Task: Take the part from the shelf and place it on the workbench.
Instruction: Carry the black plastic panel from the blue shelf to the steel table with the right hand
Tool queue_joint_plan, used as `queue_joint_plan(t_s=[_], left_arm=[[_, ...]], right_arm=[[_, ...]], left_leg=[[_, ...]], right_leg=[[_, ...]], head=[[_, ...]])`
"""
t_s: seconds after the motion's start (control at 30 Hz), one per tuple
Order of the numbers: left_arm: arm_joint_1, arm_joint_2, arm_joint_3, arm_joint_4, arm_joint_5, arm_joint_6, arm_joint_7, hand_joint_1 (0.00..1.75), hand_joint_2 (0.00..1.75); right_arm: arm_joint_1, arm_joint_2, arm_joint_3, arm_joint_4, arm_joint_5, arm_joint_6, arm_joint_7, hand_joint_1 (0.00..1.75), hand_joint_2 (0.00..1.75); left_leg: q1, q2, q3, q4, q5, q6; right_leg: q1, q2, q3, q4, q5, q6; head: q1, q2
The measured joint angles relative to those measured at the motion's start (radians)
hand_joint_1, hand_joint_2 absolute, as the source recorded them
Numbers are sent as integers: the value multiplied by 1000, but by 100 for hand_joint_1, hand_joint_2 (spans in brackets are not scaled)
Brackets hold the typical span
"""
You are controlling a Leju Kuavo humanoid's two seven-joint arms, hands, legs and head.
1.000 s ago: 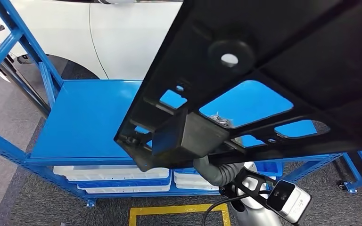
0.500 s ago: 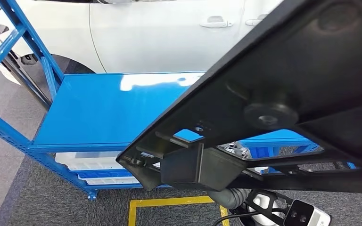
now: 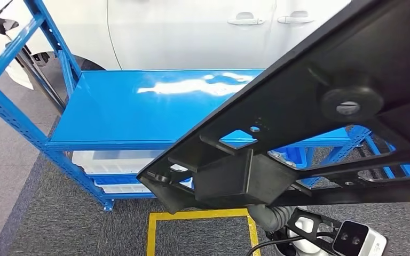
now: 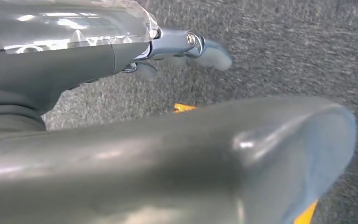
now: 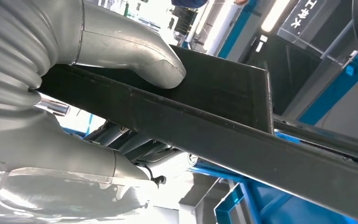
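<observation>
A large black plastic part (image 3: pixel 320 106), ribbed and with several cut-outs, hangs tilted close in front of me on the right of the head view and covers the blue shelf's right end. My right hand (image 5: pixel 42 135) grips one edge bar of the part (image 5: pixel 242 135), with the thumb (image 5: pixel 135 53) pressed on one side and the fingers under the other. Below the part my right forearm (image 3: pixel 269 217) rises from the bottom edge. My left hand (image 4: pixel 186 44) hangs over grey carpet with its fingers stretched out and nothing in it.
The blue metal shelf (image 3: pixel 139 112) stands ahead with a bare top board and white bins (image 3: pixel 107 160) on the level below. A white car (image 3: pixel 192 32) is parked right behind it. Yellow tape (image 3: pixel 155 229) marks a square on the carpet by my feet.
The whole head view has shifted, so the camera moved. The part now sits further right in view, uncovering more of the shelf top. My right hand still grips it.
</observation>
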Motion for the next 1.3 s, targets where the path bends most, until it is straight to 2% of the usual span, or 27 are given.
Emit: queue_joint_plan(t_s=[0.03,0.1,0.13,0.17,0.2,0.23,0.3,0.37,0.4,0.47,0.5,0.53,0.57,0.63,0.67,0.7,0.73,0.8,0.87,0.9,1.0,1.07,1.13,1.17,1.2,1.23,1.3], left_arm=[[-1,0,0,0,0,0,1,0,0],[-3,0,0,0,-1,0,1,0,0],[-3,0,0,0,-1,0,1,0,0],[-3,0,0,0,-2,0,1,0,0],[-3,0,0,0,-2,0,1,0,0],[-3,0,0,0,-3,0,1,0,0],[-3,0,0,0,-4,0,2,0,0],[-3,0,0,0,-7,3,7,0,0],[-3,1,0,0,-8,5,11,0,0],[-2,1,0,0,-9,9,20,0,0],[-1,1,0,0,-8,11,24,0,0],[0,1,0,0,-6,14,29,0,0],[1,1,0,0,-4,17,33,0,0],[1,3,2,0,1,23,40,0,0],[1,3,2,0,3,24,42,0,0],[1,4,3,0,4,25,43,0,0],[1,4,4,0,6,25,44,0,0],[-1,4,4,0,6,25,43,0,0],[-4,4,4,0,6,24,43,0,0],[-5,4,4,0,5,23,42,0,0],[-3,3,4,0,0,23,41,0,0],[-1,1,4,0,-3,25,42,0,0],[-1,1,4,0,-4,31,44,0,0],[0,1,4,0,-5,34,46,0,0],[1,0,4,0,-5,37,48,0,0],[1,0,4,0,-7,38,51,0,0],[2,-2,4,0,-9,41,58,0,0]], right_arm=[[0,-1,-2,0,-3,-1,0,150,175],[-1,-4,-5,-1,-6,-1,0,150,175],[-1,-5,-7,-1,-8,-1,0,150,175],[-1,-6,-7,-1,-10,0,0,150,175],[-1,-7,-7,-1,-12,1,0,150,175],[-1,-7,-8,-2,-14,2,0,150,175],[-4,-7,-7,-3,-17,5,0,150,175],[-7,-8,-7,-3,-18,11,0,150,175],[-10,-9,-7,-3,-19,15,1,150,175],[-14,-10,-7,0,-19,18,2,150,175],[-17,-11,-6,2,-18,17,3,150,175],[-20,-11,-5,3,-16,15,3,150,175],[-22,-11,-4,5,-15,13,4,150,175],[-25,-11,-2,6,-15,9,5,150,175],[-25,-11,-1,6,-16,7,7,150,175],[-25,-11,-1,6,-16,6,9,150,175],[-26,-11,0,6,-17,6,12,150,175],[-28,-11,0,6,-17,5,15,150,175],[-31,-12,1,6,-18,5,14,150,175],[-32,-12,2,6,-18,4,14,150,175],[-31,-15,2,8,-20,0,8,150,175],[-28,-19,2,10,-18,-2,4,150,175],[-21,-23,2,10,-10,-2,3,150,175],[-16,-24,1,11,-5,-2,3,150,175],[-12,-25,1,11,-1,-2,3,150,175],[-9,-25,1,11,1,-2,3,150,175],[-7,-26,1,11,3,-2,3,150,175]], left_leg=[[3,2,-11,-2,13,6],[3,5,-39,-2,36,13],[2,6,-55,-1,47,13],[2,6,-71,0,59,12],[2,6,-87,2,70,10],[2,6,-102,4,80,8],[1,5,-126,9,98,2],[2,4,-137,10,115,-10],[2,4,-138,8,124,-16],[5,3,-140,3,137,-29],[5,2,-145,10,126,-35],[6,2,-155,33,94,-38],[7,1,-168,79,44,-41],[8,1,-199,208,-52,-48],[8,2,-206,264,-71,-51],[8,2,-200,291,-64,-52],[8,2,-176,285,-40,-51],[7,2,-81,175,-2,-45],[2,1,10,41,-17,-34],[-1,0,29,4,-29,-29],[-2,3,19,-13,-15,-10],[3,7,1,-18,6,1],[3,9,-23,-17,25,5],[3,9,-34,-16,35,5],[3,9,-46,-14,43,3],[3,9,-56,-11,49,1],[4,9,-72,-5,59,-5]], right_leg=[[-2,2,-12,32,-38,5],[-8,3,-46,145,-140,14],[-11,3,-58,208,-174,18],[-13,3,-61,251,-184,21],[-14,3,-48,265,-171,22],[-15,3,-16,243,-143,21],[-15,4,87,112,-105,14],[-9,4,170,-13,-115,2],[-5,5,185,-43,-123,-4],[-3,3,179,-54,-108,-17],[-4,0,171,-57,-97,-25],[-7,-2,162,-60,-84,-33],[-8,-4,149,-62,-72,-39],[-5,-5,118,-59,-48,-46],[-3,-6,101,-57,-37,-46],[-2,-7,83,-53,-26,-45],[-1,-7,65,-47,-16,-44],[1,-7,32,-33,0,-38],[3,-8,12,-21,14,-29],[3,-9,7,-19,22,-24],[1,-8,-2,-17,31,-7],[-3,-3,-28,42,-33,5],[-9,-1,-67,168,-127,15],[-12,-1,-80,225,-149,19],[-15,-1,-80,256,-150,21],[-17,-1,-60,249,-132,23],[-20,-1,34,126,-93,20]], head=[[0,0],[0,0],[0,0],[0,0],[0,0],[0,0],[0,0],[0,0],[0,0],[0,0],[0,0],[0,0],[0,0],[0,0],[0,0],[0,0],[0,0],[0,0],[0,0],[0,0],[0,0],[0,0],[0,0],[0,0],[0,0],[0,0],[0,0]])
